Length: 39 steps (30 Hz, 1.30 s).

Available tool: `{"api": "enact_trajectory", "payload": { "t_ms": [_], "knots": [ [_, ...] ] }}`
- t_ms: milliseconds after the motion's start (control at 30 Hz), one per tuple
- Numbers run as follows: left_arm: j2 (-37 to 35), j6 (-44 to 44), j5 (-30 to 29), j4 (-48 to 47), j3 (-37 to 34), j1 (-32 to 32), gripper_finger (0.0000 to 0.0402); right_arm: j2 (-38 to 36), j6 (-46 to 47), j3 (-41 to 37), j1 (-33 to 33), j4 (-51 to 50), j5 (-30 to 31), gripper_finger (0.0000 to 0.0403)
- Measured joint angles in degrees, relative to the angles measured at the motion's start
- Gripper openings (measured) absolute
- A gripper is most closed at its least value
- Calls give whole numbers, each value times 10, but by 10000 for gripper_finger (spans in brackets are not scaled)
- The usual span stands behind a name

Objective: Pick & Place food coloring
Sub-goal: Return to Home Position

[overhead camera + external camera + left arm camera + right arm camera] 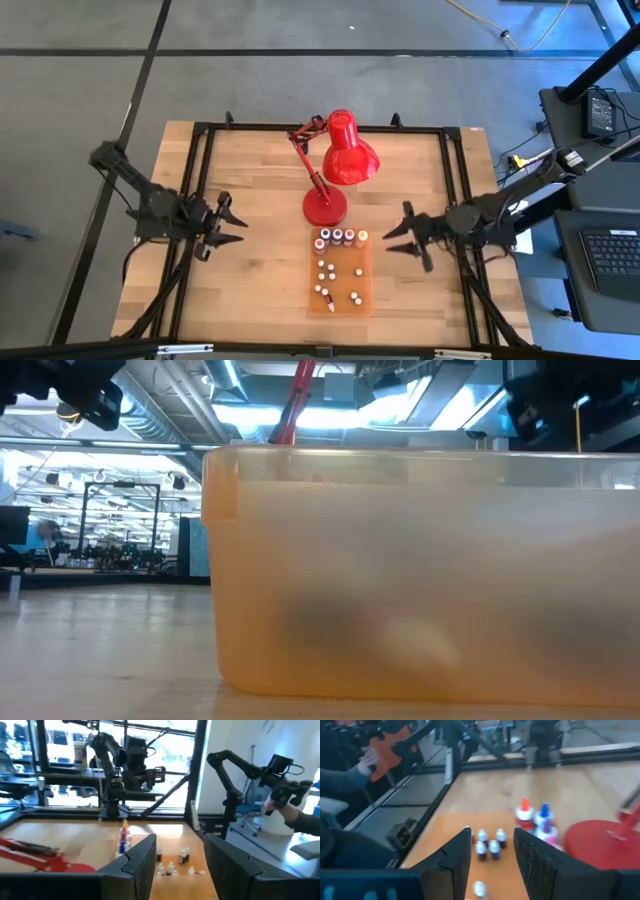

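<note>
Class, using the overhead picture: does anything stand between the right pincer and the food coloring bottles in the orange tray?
Nothing visible. Only bare table lies between the open right pincer and the orange tray holding the food coloring bottles; the red lamp stands off that line.

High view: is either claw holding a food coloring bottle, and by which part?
Nothing is held. The left claw and right claw are both open and empty, apart from the orange bin where the food coloring bottles stand.

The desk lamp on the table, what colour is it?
Bright red all over; the desk lamp shows best in the high view.
</note>
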Motion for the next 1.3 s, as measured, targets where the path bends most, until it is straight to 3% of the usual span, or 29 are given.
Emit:
{"api": "enact_trajectory", "payload": {
  "t_ms": [167, 300, 400, 533, 700, 1000, 1300],
  "knots": [
    [-69, 16, -8, -72, 0, 44, 158, -95, -25, -68, -66, 10, -31, 150],
    [-129, 16, -4, -142, 0, 102, 159, -162, -51, -103, -151, 15, -100, 150],
    [-180, 17, 39, -187, 0, 144, 162, -195, -58, -125, -224, 16, -166, 150],
    [-187, 17, 56, -208, -2, 195, 159, -223, -45, -158, -300, 40, -250, 150],
    [-187, 7, 124, -178, -22, 254, 158, -254, -49, -223, -352, 123, -270, 150],
    [-188, -15, 166, -139, -73, 356, 159, -321, -51, -223, -409, 43, -277, 150],
    [-186, -14, 195, -142, -73, 407, 162, -483, -75, -222, -438, -88, -256, 150]
  ]
}}
